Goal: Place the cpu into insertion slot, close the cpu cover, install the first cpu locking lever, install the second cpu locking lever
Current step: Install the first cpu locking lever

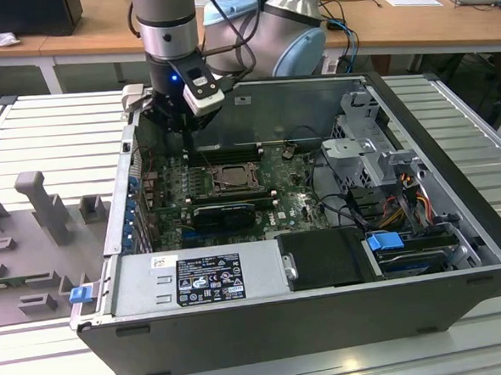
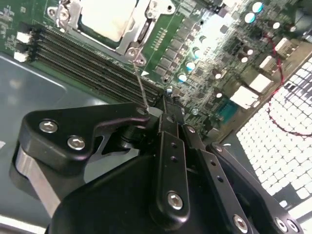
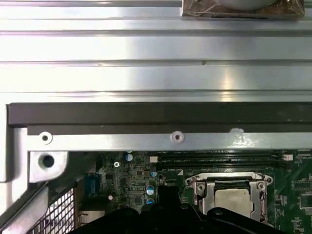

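Now, fingers (image 2: 168, 141): black, drawn together at their tips in the second wrist view, low over the board beside the socket's corner
locking lever (image 2: 140, 83): thin wire rod running from the cover's corner to the fingertips, its end touching them; whether it is pinched between them I cannot tell
memory slots (image 2: 87, 63): long dark rows alongside the socket, their end just beside the fingertips
cpu cover (image 2: 130, 35): silver frame lying flat over the socket, with a window in its middle
cpu (image 2: 105, 17): pale square face, seated in the insertion slot (image 1: 233, 178) and seen through the cover's window
motherboard (image 2: 214, 63): green, around the socket, dotted with round capacitors
arm (image 1: 168, 27): grey, reaching straight down into the case at its far corner on the exterior view's left
computer case (image 1: 327, 319): open on top, with a grey power supply (image 1: 197, 280) along its near wall
desk (image 1: 34, 124): ribbed metal top carrying the case
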Tool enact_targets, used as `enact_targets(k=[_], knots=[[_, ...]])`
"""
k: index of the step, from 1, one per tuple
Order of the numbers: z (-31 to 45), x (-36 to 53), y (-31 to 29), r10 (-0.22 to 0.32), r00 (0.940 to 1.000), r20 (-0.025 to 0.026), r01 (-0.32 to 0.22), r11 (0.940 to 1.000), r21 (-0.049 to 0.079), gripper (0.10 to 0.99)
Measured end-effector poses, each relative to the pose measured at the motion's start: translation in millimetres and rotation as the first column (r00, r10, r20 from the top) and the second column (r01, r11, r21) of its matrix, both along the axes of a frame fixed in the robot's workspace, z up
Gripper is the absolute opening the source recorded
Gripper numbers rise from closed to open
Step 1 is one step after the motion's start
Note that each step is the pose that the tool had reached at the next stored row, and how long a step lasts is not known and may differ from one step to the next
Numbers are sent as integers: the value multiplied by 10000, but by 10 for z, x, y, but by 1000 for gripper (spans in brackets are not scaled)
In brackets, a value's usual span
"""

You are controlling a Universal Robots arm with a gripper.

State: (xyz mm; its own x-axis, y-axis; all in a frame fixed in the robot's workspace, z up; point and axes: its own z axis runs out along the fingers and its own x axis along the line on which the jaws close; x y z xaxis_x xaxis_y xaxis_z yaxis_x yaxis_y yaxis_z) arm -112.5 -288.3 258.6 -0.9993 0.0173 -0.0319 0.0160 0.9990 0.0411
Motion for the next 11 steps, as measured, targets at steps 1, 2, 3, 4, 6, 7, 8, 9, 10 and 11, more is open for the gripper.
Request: enact_targets(k=[1, 2, 3, 4, 6, 7, 8, 9, 10, 11], knots=[[0, 30, 3, -1, 10000, 1, 1, 10000, -2, 106], [0, 77, 4, 2, 10000, 1, -2, 10000, -1, 106], [-1, 114, 6, 0, 10000, 0, 0, 10000, -1, 106], [-2, 176, 8, -1, 10000, 0, 1, 10000, -2, 106], [-13, 363, 9, 0, 10000, -8, 0, 10000, -2, 106], [-26, 446, 9, 2, 10000, -14, -2, 10000, 0, 106], [-43, 520, 9, -1, 10000, -20, 1, 10000, 0, 106], [-52, 566, 9, 1, 10000, -20, -1, 10000, 20, 106], [-56, 586, 8, 0, 10000, -21, 0, 10000, 49, 106], [-57, 592, 8, 1, 10000, -21, 0, 9999, 107, 106]])
